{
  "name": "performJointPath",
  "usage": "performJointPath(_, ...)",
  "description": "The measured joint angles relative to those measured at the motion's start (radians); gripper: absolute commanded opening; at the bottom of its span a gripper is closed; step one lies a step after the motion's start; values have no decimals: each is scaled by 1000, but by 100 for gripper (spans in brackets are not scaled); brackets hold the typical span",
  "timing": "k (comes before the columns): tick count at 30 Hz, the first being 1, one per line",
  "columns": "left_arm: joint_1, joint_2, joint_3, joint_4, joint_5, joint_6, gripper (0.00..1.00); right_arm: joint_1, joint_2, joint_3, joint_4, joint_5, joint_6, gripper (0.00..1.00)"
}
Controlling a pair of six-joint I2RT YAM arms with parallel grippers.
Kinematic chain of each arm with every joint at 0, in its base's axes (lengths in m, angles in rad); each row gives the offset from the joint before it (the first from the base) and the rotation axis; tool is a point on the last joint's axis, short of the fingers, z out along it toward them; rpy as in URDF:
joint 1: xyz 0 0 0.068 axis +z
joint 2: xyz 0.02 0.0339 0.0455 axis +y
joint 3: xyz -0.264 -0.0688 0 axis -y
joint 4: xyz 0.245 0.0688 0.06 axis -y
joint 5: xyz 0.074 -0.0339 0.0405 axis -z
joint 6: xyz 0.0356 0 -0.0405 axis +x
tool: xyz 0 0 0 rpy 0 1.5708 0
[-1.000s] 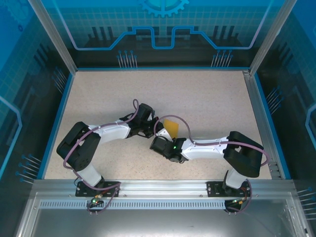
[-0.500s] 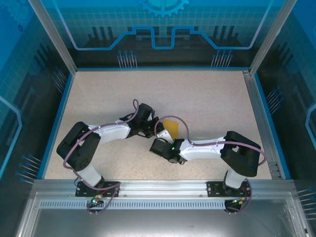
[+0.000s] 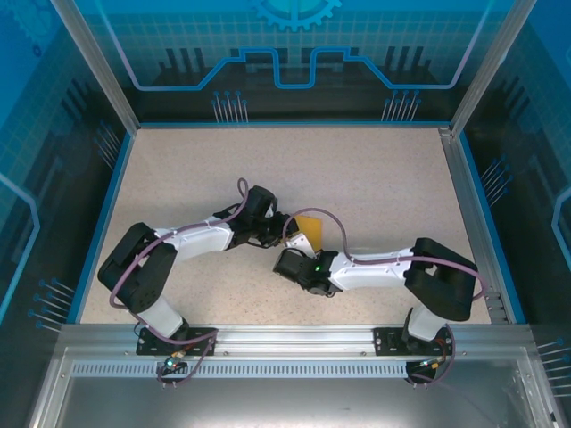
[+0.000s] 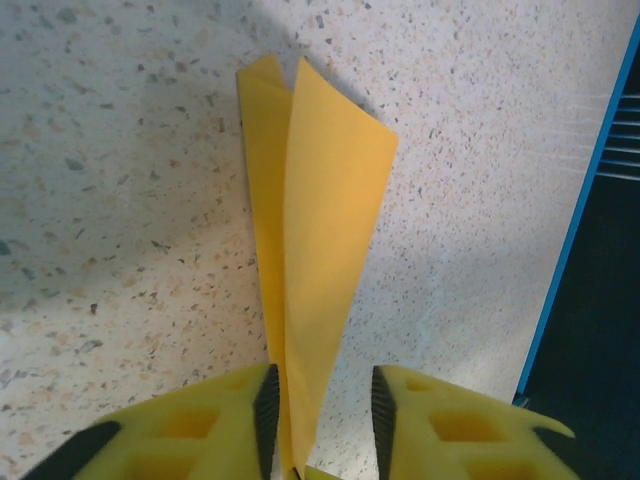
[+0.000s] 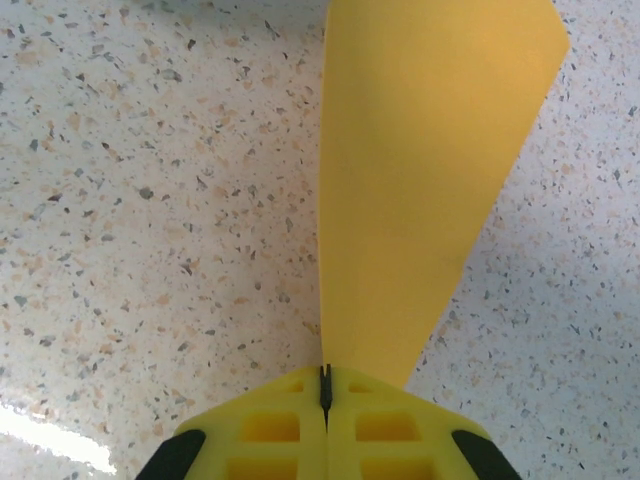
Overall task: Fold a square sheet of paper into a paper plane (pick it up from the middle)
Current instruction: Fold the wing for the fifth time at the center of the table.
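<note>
The speckled beige desk has a blue rim and an aluminium rail along its near side. It sits inside translucent blue walls printed with grid and gear patterns. Near the middle of the desk, the folded orange paper lies between the two wrists. The right fingers are pressed together on one narrow end of it. The left fingers stand partly apart with the paper's layers running between them, unclamped.

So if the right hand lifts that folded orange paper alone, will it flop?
Probably light and fairly stiff: the folded paper juts straight from the shut right hand. Its layers splay apart, so they may spring open.
</note>
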Motion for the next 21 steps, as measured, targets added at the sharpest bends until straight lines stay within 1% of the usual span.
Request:
performJointPath(3, 0, 0, 0, -12, -6, -8, 59, -1, -18, -21, 24, -14, -18, 5)
performJointPath(6, 0, 2, 2, -13, -4, -14, 64, -1, -19, -28, 50, -25, -35, 6)
performJointPath(9, 0, 20, 14, -10, 2, -16, 64, -1, -19, -34, 70, -29, -44, 6)
performJointPath(12, 0, 43, 31, -13, 11, -16, 68, -1, -19, -36, 76, -29, -51, 7)
performJointPath(15, 0, 59, 44, -15, 17, -16, 66, -1, -19, -36, 83, -29, -55, 7)
performJointPath(17, 0, 63, 49, -15, 24, -16, 63, -1, -19, -37, 84, -29, -56, 8)
performJointPath(21, 0, 80, 70, -16, 40, -11, 42, -1, -19, -40, 87, -28, -58, 10)
